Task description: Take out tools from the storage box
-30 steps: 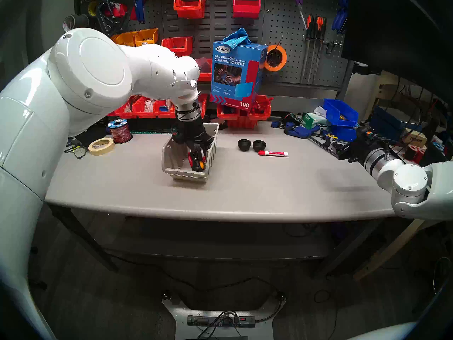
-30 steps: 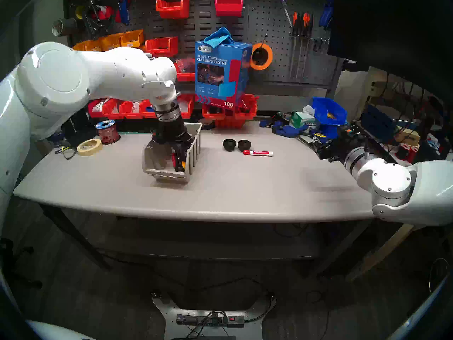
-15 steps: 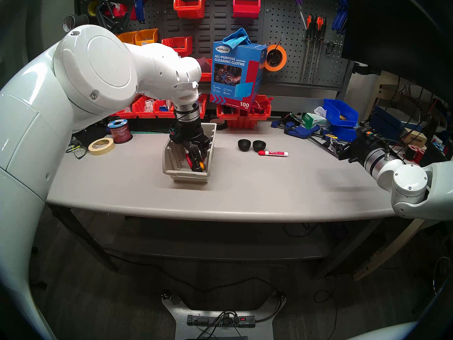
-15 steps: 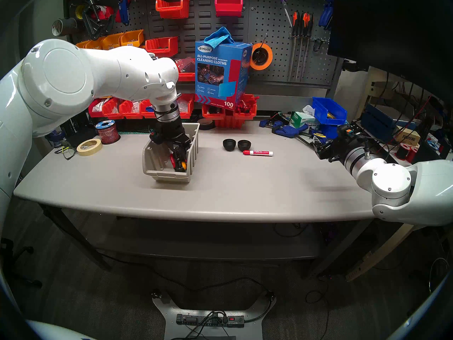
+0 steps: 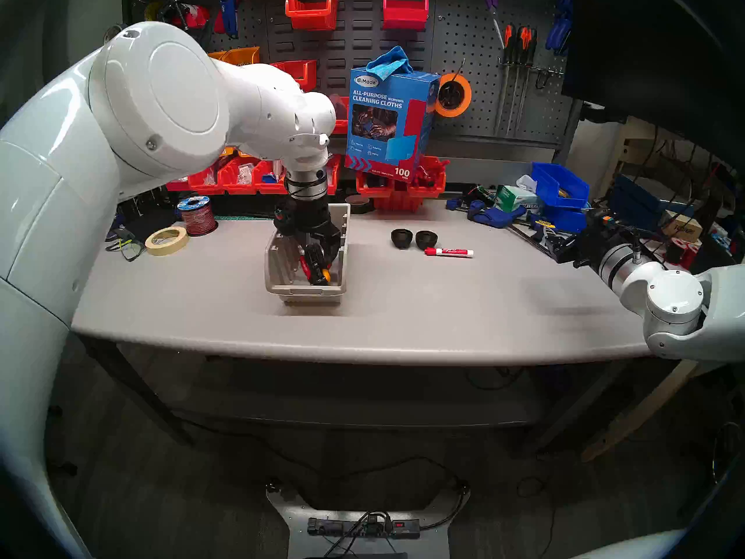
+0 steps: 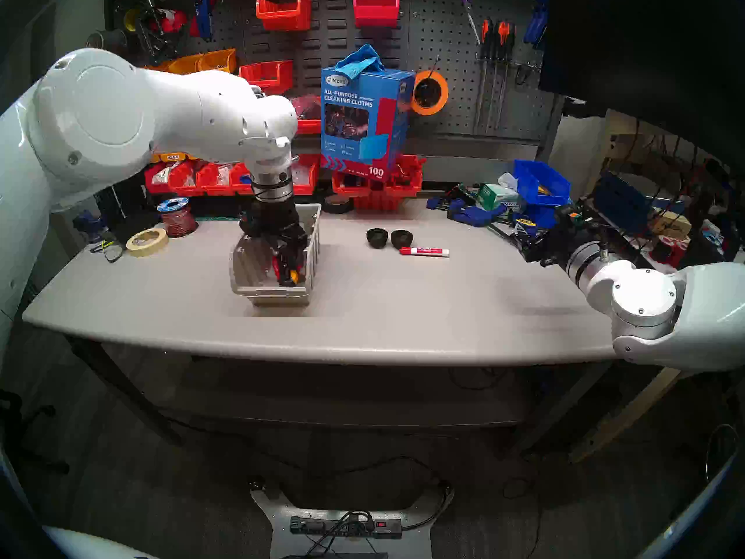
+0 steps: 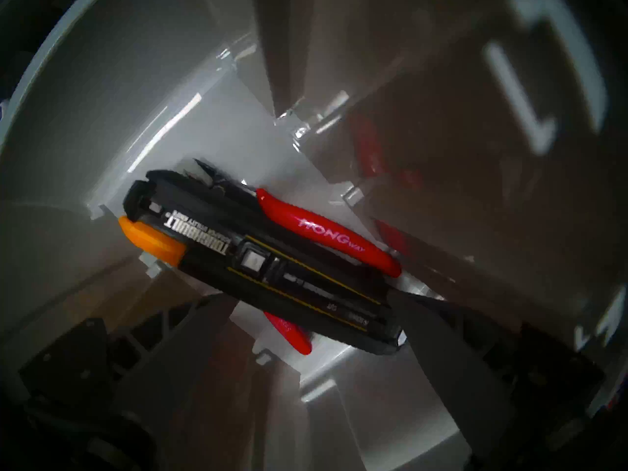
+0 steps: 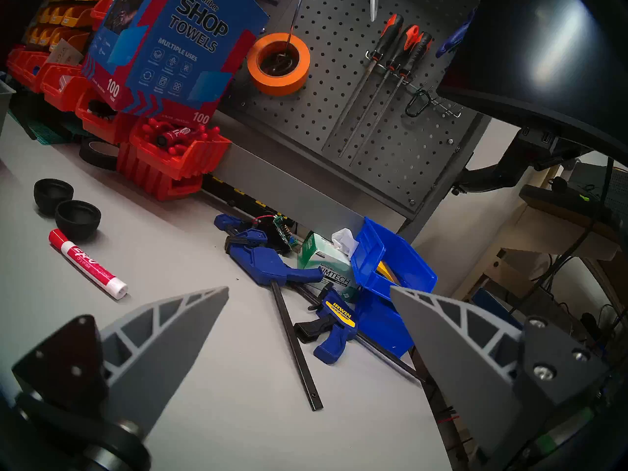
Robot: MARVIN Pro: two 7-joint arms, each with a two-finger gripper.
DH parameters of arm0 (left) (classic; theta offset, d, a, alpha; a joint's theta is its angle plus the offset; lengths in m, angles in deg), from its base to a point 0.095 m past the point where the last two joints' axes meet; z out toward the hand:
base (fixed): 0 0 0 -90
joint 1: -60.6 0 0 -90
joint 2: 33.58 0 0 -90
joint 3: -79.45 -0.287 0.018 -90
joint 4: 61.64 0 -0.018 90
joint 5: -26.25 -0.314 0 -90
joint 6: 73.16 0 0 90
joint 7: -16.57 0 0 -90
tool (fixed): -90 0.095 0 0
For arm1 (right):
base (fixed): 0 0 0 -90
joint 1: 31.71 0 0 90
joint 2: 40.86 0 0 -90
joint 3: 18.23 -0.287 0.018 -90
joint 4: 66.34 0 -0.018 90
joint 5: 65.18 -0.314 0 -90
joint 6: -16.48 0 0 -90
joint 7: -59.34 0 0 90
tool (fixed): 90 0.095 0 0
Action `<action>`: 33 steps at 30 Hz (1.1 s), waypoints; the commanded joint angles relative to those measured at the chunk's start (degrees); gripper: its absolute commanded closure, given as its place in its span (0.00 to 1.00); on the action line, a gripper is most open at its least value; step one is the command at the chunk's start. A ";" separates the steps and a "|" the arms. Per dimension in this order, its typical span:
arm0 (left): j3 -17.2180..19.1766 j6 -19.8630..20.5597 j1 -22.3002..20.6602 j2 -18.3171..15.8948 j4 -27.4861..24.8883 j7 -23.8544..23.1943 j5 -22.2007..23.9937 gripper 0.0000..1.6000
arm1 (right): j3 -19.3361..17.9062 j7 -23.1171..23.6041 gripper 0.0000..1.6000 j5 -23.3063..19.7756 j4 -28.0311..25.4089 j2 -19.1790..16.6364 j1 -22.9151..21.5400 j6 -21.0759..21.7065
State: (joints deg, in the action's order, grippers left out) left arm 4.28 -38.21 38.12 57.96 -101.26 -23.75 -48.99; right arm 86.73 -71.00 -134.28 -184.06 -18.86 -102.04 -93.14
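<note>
The beige storage box [image 5: 306, 291] [image 6: 274, 292] stands mid-table, and my left gripper [image 5: 320, 255] [image 7: 306, 295] reaches down inside it, open. In the left wrist view its fingers straddle a long black tool with yellow marks [image 7: 289, 266] [image 5: 318, 267]. That tool lies across a red-handled tool [image 7: 326, 235] [image 5: 303, 265] on the box floor. The right finger touches the black tool's end. Right of the box, on the table, are two black cups [image 5: 402, 238] [image 5: 426, 239] and a red-capped marker [image 5: 448, 252] [image 8: 86, 261]. My right gripper [image 8: 309, 290] hangs open and empty at the table's right edge.
Blue bar clamps [image 8: 272, 266], a Kimtech tissue box [image 8: 326, 266] and blue bins [image 8: 390, 256] crowd the back right. Red bins [image 5: 399, 191] and a cleaning-cloth box [image 5: 387, 118] line the back. A tape roll [image 5: 166, 240], wire spool [image 5: 195, 215] and glasses [image 5: 127, 247] lie left.
The left wrist has turned and shifted left inside the storage box. The box has swung with it, so its long sides now run nearly straight back. The right arm has not moved.
</note>
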 commanded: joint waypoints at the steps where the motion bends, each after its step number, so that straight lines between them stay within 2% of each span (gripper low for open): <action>1: -2.78 0.05 0.12 1.09 -4.36 4.65 -0.58 0.00 | -0.40 -0.20 0.00 -0.06 0.10 0.12 -0.56 -0.16; 9: -4.38 0.05 -1.03 2.76 -6.72 5.47 -0.58 0.00 | -0.36 -0.22 0.00 -0.14 0.08 0.22 -0.56 -0.25; 10: -4.53 0.05 -1.10 2.87 -6.83 5.69 -0.58 0.02 | -0.36 -0.22 0.00 -0.14 0.08 0.23 -0.56 -0.26; 12: -4.77 0.05 -1.31 3.14 -7.15 5.82 -0.45 0.73 | -0.36 -0.23 0.00 -0.16 0.08 0.25 -0.56 -0.29; 13: -4.78 0.05 -1.49 3.26 -7.25 6.07 -0.30 1.00 | -0.35 -0.24 0.00 -0.18 0.07 0.26 -0.56 -0.30; 21: -4.67 0.05 -2.03 3.81 -6.66 5.26 1.99 1.00 | -0.32 -0.27 0.00 -0.26 0.05 0.37 -0.56 -0.38; 33: -2.31 0.05 -1.84 4.35 0.20 5.34 4.95 1.00 | -0.27 -0.31 0.00 -0.36 0.03 0.51 -0.56 -0.51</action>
State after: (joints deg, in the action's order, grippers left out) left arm 0.58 -38.25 37.00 61.61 -104.35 -23.74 -45.66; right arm 86.85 -71.10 -134.57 -184.12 -18.44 -102.04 -93.50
